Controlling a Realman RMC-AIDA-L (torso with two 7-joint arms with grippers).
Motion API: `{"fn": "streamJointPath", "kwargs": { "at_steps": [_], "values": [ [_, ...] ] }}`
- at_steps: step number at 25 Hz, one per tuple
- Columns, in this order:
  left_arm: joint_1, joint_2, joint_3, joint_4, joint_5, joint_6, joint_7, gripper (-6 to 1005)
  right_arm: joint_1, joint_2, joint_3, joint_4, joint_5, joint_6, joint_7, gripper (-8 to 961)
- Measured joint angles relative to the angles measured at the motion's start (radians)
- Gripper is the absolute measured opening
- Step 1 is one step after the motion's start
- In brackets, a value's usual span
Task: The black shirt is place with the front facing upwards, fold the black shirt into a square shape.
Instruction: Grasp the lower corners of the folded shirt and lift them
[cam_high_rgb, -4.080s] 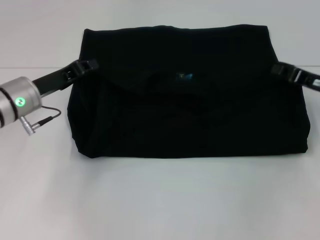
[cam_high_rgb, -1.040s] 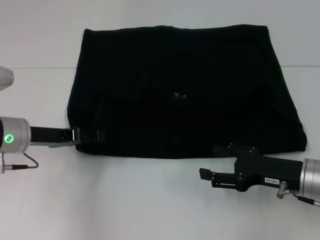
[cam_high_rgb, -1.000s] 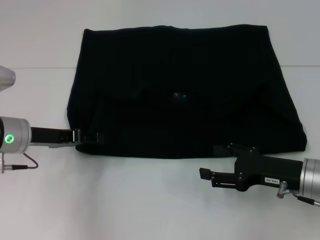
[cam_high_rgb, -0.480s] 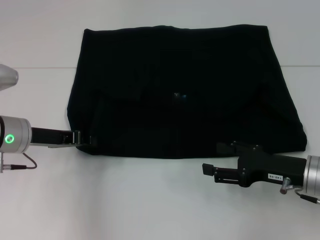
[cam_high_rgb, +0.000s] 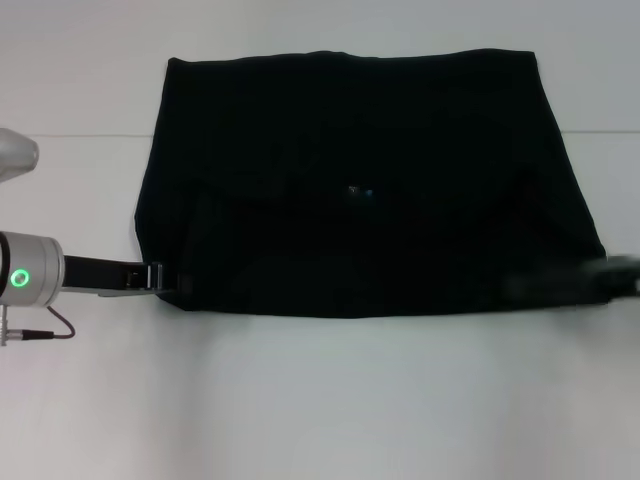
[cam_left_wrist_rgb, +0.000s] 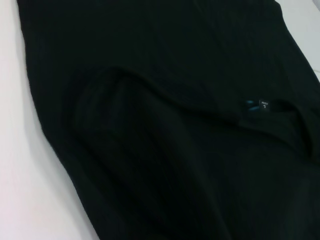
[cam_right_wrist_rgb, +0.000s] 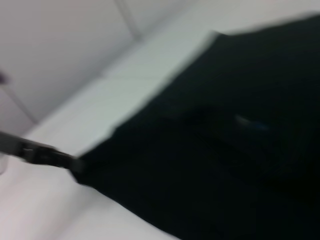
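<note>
Far left in the head view: left arm reaching in low over the white table (cam_high_rgb: 320, 400), green light glowing on its silver wrist. Left gripper (cam_high_rgb: 170, 281) at the near-left corner of the black shirt (cam_high_rgb: 370, 180), fingertips against or just under the cloth edge; the fingers are nearly shut; cannot tell whether any cloth is pinched.

Centre: black shirt spread flat on the table as a wide, roughly four-sided shape, folded over itself, with a diagonal fold edge across the upper layer. Small blue neck label (cam_high_rgb: 360, 192) near the middle, also seen in the left wrist view (cam_left_wrist_rgb: 257, 105).

Far right: right gripper (cam_high_rgb: 600, 272) only a dark blurred streak at the shirt's near-right corner; opening impossible to tell.
</note>
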Motion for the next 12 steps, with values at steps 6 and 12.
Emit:
{"fn": "streamJointPath", "kwargs": {
  "at_steps": [6, 12],
  "values": [
    [0.002, 0.000, -0.007, 0.002, -0.003, 0.010, 0.008, 20, 0.081, -0.123, 0.073, -0.170, -0.272, -0.168, 0.538, 885],
    [0.002, 0.000, -0.010, 0.002, -0.007, 0.014, 0.016, 21, 0.216, -0.097, 0.148, -0.230, -0.648, -0.222, 0.620, 885]
  ]
}}
